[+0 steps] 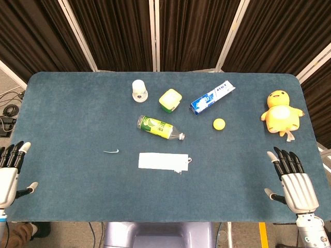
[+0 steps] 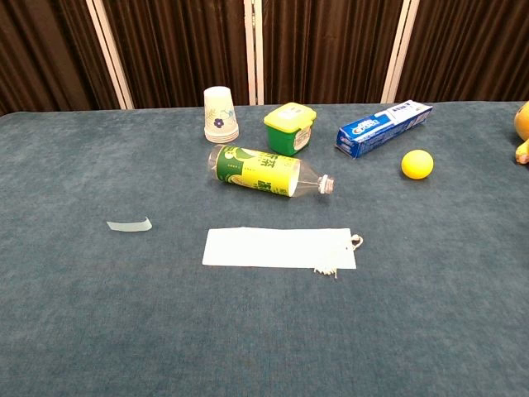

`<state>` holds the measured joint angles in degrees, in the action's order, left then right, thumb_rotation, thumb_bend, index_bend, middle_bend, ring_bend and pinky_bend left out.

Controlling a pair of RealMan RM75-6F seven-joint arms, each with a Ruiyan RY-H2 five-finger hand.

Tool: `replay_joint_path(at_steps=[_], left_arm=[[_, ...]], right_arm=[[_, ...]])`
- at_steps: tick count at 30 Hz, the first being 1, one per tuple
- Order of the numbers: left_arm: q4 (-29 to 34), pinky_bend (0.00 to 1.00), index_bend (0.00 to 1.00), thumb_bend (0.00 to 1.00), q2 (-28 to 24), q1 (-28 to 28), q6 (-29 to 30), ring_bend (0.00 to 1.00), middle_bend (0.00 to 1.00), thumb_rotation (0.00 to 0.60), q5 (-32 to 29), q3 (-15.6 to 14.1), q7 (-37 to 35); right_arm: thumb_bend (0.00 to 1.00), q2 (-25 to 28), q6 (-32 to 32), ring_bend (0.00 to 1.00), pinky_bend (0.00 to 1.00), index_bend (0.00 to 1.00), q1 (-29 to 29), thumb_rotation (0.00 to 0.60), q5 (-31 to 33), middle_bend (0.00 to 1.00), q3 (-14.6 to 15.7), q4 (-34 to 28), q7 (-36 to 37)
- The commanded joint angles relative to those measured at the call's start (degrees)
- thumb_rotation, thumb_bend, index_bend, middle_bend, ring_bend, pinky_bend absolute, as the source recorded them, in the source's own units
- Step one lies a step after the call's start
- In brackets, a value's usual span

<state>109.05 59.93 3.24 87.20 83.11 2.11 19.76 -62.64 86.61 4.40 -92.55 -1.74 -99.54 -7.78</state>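
While your left hand and right hand hover above the table, fingers spread, holding nothing: white card table centre, bottle at 12 o'clock of it, ball at 2.

Surface: paper cup rear; tub to its right; toothpaste box further right; ball before box; bottle before tub; paper strip nearest; plush chick far right.

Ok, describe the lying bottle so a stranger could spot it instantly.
On the blue table, look at its middle, just beyond the white paper strip. The bottle lies on its side there, clear plastic with a green-yellow label, the only thing tipped over.
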Motion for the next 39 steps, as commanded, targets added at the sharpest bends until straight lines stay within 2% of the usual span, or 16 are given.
replay_joint_path(at_steps=[1, 8, 13, 16, 18, 20, 24, 29, 32, 39], left_arm=[[-0.02, 0.00, 0.00, 0.00, -0.09, -0.02, -0.11, 0.00, 0.00, 0.600, -0.08, -0.05, -0.16], [-0.21, 0.00, 0.00, 0.00, -0.04, 1.07, -2.61, 0.00, 0.00, 0.600, -1.97, 0.28, -0.54], [-4.03, 0.00, 0.00, 0.00, 3.82, 6.08, -9.92, 0.00, 0.00, 0.600, -6.95, 2.94, 0.07], [-8.58, 0.00, 0.10, 0.01, 7.35, 10.49, -15.93, 0.00, 0.00, 0.600, -9.79, 4.98, -0.74], [-11.20, 0.00, 0.24, 0.06, 9.45, 12.98, -19.15, 0.00, 0.00, 0.600, -11.43, 6.12, -1.10], [-12.85, 0.00, 0.32, 0.12, 10.71, 14.46, -20.98, 0.00, 0.00, 0.600, -12.37, 6.72, -1.02], [-19.55, 0.00, 0.37, 0.23, 16.53, 20.22, -27.26, 0.00, 0.00, 0.600, -17.31, 8.76, 2.96], [-25.78, 0.00, 0.40, 0.28, 22.80, 25.01, -29.93, 0.00, 0.00, 0.600, -21.73, 10.35, 6.64], [-29.15, 0.00, 0.40, 0.33, 25.71, 27.60, -32.57, 0.00, 0.00, 0.600, -23.10, 10.11, 7.84], [-32.56, 0.00, 0.48, 0.33, 28.70, 30.18, -35.41, 0.00, 0.00, 0.600, -22.12, 9.05, 4.99]], right_arm=[[0.00, 0.03, -0.04, 0.00, 0.00, 0.07, -0.02, 0.600, 0.07, 0.00, 0.02, -0.04, 0.00], [0.00, 0.45, -0.12, 0.00, 0.00, 0.08, -0.10, 0.600, -0.05, 0.00, 0.24, -0.71, 0.53], [0.00, 0.35, -1.38, 0.00, 0.00, 0.08, 0.49, 0.600, 0.55, 0.00, 0.13, -0.56, 0.63], [0.00, 0.13, -2.13, 0.00, 0.00, 0.08, 0.82, 0.600, 1.16, 0.00, -0.01, -0.30, 0.77], [0.00, 0.03, -2.44, 0.00, 0.00, 0.08, 0.96, 0.600, 1.54, 0.00, -0.12, -0.19, 0.79], [0.00, -0.04, -2.60, 0.00, 0.00, 0.08, 1.03, 0.600, 1.77, 0.00, -0.19, -0.08, 0.74], [0.00, -0.33, -3.55, 0.00, 0.00, 0.09, 1.34, 0.600, 3.10, 0.00, -0.49, 0.34, 0.79], [0.00, -0.53, -4.18, 0.00, 0.00, 0.09, 1.57, 0.600, 4.01, 0.00, -0.65, 0.85, 0.87], [0.00, -0.65, -4.65, 0.00, 0.00, 0.09, 1.71, 0.600, 4.61, 0.00, -0.72, 1.21, 0.85], [0.00, -0.91, -5.03, 0.00, 0.00, 0.09, 1.86, 0.600, 5.52, 0.00, -0.91, 1.53, 0.41]])
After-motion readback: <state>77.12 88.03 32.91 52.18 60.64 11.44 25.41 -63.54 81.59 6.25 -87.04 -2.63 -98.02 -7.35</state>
